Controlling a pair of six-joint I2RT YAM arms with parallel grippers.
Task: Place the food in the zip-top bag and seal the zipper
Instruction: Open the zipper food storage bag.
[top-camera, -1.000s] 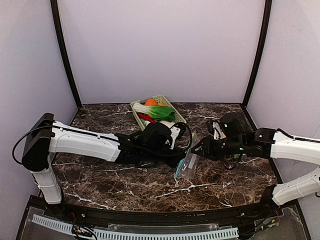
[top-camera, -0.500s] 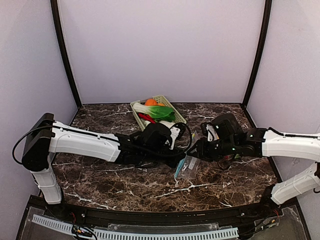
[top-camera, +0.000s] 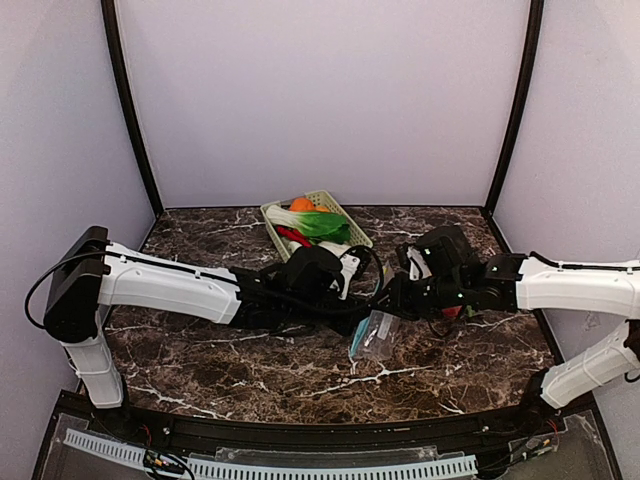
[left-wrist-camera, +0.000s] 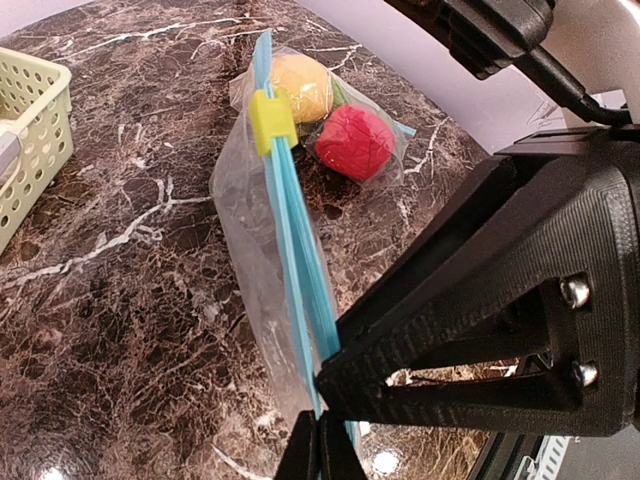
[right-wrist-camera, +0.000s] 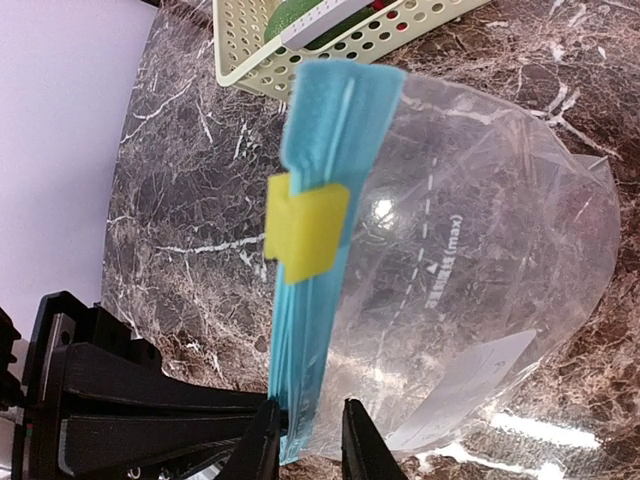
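Note:
My left gripper (top-camera: 372, 296) is shut on the lower end of the blue zipper strip of the clear zip-top bag (top-camera: 378, 335) and holds it upright on the table; its shut fingertips show in the left wrist view (left-wrist-camera: 320, 445). A yellow slider (left-wrist-camera: 272, 120) sits near the strip's far end. My right gripper (right-wrist-camera: 308, 440) is open, one finger on each side of the same strip end. A peach (left-wrist-camera: 300, 85) and a red apple (left-wrist-camera: 355, 140) lie beyond the slider under clear plastic. The bag's visible belly (right-wrist-camera: 470, 270) looks empty.
A pale green lattice basket (top-camera: 355, 222) stands at the back centre with an orange (top-camera: 302, 204), leafy greens (top-camera: 322, 222) and a red chilli (top-camera: 290, 237) in it. The two grippers are very close together. Lilac walls close in the table on three sides.
My right arm has moved left to the bag, and its fingers now stand astride the zipper strip beside my left gripper. The left arm and the bag have stayed put.

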